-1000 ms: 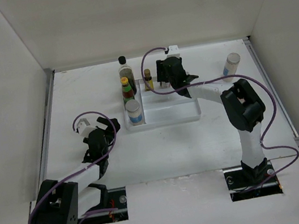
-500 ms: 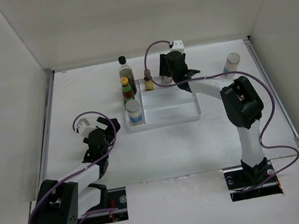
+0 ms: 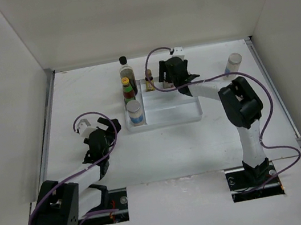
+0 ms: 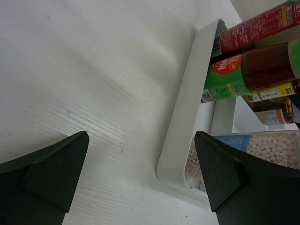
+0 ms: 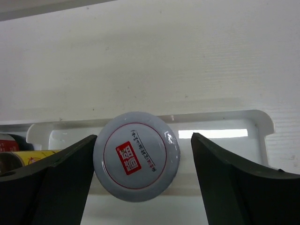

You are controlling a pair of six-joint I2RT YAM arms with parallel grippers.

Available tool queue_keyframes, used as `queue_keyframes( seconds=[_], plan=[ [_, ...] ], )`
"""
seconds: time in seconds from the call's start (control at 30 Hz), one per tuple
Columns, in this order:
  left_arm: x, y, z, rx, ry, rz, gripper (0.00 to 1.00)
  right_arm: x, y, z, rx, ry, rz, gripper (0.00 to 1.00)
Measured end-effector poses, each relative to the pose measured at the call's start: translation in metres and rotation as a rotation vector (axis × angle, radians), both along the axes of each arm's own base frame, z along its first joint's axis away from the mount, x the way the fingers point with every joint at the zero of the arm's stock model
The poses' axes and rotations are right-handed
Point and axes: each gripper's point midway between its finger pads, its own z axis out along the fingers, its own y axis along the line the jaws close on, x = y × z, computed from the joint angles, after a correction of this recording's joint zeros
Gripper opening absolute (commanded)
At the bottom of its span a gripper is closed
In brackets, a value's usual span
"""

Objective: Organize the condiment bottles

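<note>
My right gripper (image 5: 144,154) hangs over the back of the white tray (image 3: 180,116), open around a white shaker (image 5: 136,156) with a red-printed cap. The left finger is at the cap's edge and the right finger stands clear of it. Along the tray's left side stand a tall clear black-capped bottle (image 3: 125,70), a green-red yellow-capped bottle (image 3: 127,89), a small amber bottle (image 3: 149,80) and a blue-labelled shaker (image 3: 135,113). Another shaker (image 3: 234,65) stands on the table at the right. My left gripper (image 4: 140,173) is open and empty, low by the tray's near left corner (image 4: 183,122).
White walls close in the table at the back and both sides. The right arm (image 3: 242,108) reaches over the table right of the tray. The tray's rim (image 5: 253,117) runs just behind the shaker in the right wrist view.
The right gripper's jaws have widened around the white shaker, and it has shifted a little over the tray's back. The left arm has not moved.
</note>
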Motion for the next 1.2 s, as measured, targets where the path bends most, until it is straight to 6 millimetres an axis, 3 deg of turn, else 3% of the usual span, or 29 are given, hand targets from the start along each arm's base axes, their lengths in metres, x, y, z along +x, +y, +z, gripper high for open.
queue_keyframes(
  seconds=[0.1,0.17,0.3,0.4,0.47,0.6,0.77,0.9,1.03,1.2],
  plan=[
    [0.000,0.000,0.000,0.000,0.000,0.000,1.00,-0.013,-0.006,0.005,0.005,0.003,0.003,0.93],
    [0.000,0.000,0.000,0.000,0.000,0.000,1.00,-0.025,-0.012,0.019,0.015,-0.011,0.004,0.94],
    [0.000,0.000,0.000,0.000,0.000,-0.001,1.00,-0.055,-0.040,0.078,0.070,-0.111,-0.016,0.95],
    [0.000,0.000,0.000,0.000,0.000,-0.001,1.00,-0.080,-0.089,0.121,0.111,-0.223,-0.115,0.98],
    [0.000,-0.001,0.000,0.000,0.000,-0.002,1.00,-0.101,-0.139,0.130,0.109,-0.271,-0.240,1.00],
    [-0.001,-0.005,0.000,0.002,-0.001,-0.014,1.00,-0.150,-0.234,0.103,0.034,-0.254,-0.524,1.00],
    [-0.002,-0.007,0.000,0.004,-0.001,-0.019,1.00,-0.187,-0.299,0.070,-0.048,-0.156,-0.755,1.00],
    [-0.001,-0.006,0.000,0.005,-0.002,-0.015,1.00,-0.191,-0.321,0.035,-0.088,-0.050,-0.832,1.00],
    [-0.001,-0.006,0.000,0.005,-0.002,-0.014,1.00,-0.187,-0.322,-0.008,-0.097,0.081,-0.799,1.00],
    [-0.001,-0.006,0.001,0.004,-0.005,-0.014,1.00,-0.182,-0.326,-0.024,-0.059,0.121,-0.772,0.82]
  ],
)
